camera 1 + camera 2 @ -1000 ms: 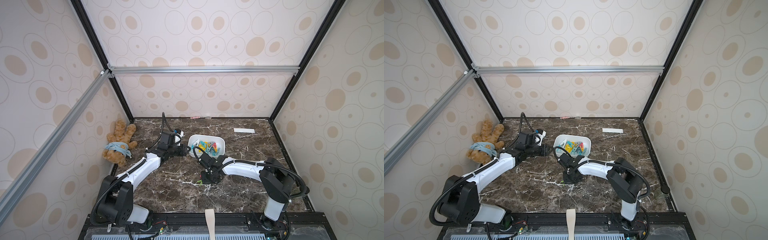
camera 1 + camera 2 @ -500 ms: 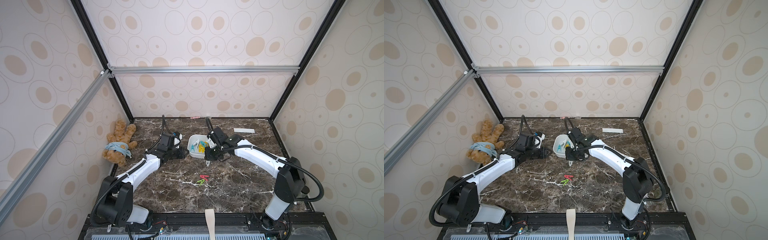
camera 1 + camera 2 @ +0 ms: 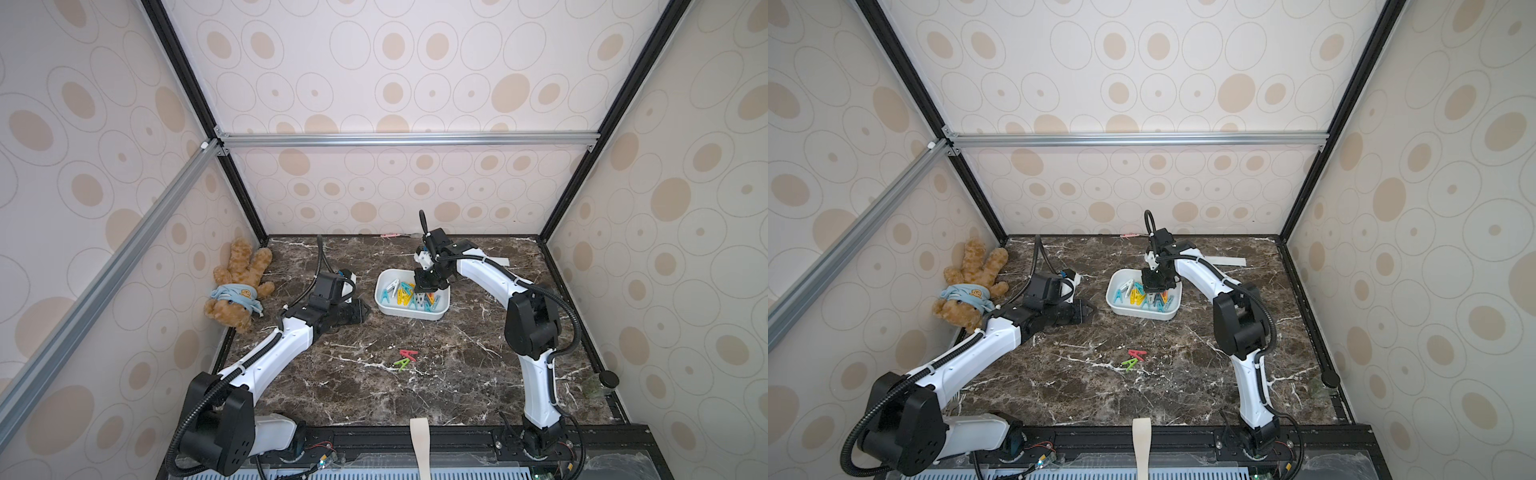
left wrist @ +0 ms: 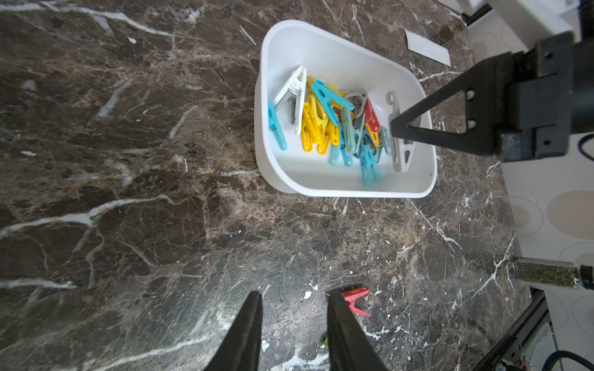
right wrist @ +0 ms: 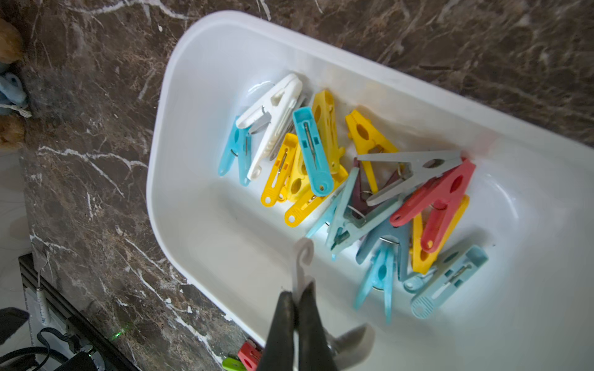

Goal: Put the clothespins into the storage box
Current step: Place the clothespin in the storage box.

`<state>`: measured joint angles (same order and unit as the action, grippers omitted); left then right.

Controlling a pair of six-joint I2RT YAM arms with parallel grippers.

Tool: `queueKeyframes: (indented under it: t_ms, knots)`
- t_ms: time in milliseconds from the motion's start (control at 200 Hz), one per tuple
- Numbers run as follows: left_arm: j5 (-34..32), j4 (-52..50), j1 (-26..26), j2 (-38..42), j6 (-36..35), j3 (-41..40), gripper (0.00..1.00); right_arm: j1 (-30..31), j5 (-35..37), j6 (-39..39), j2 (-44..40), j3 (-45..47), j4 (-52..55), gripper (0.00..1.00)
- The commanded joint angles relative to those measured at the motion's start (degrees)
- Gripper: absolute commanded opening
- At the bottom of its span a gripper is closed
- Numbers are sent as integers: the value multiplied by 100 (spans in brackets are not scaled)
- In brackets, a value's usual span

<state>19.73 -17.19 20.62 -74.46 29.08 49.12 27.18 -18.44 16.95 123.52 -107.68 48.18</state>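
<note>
Two stragglers, a red clothespin [image 3: 409, 354] and a green clothespin [image 3: 402, 364], lie out on the worktop [image 3: 457, 386]. The right tool [image 5: 297, 292], low beside them a second ago, now hangs over the storage box [image 4: 266, 48], pinched tight on a grey clothespin [image 5: 303, 257] above the heaped clothespins [image 5: 315, 154]. Letting go looks next. The left tool [image 4: 292, 294] waits near the box, half-open and empty.
</note>
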Motion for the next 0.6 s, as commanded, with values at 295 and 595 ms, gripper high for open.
queueKeyframes:
  t_ms: [295, 595]
  knots:
    - [-35, -611, -41, 10, -99, -52, 51, -80, -214, -233, 277, -67, -85, 14]
    - [-98, -885, 68, -26, -156, -87, 49, -81, -55, -289, -366, 159, -144, 27]
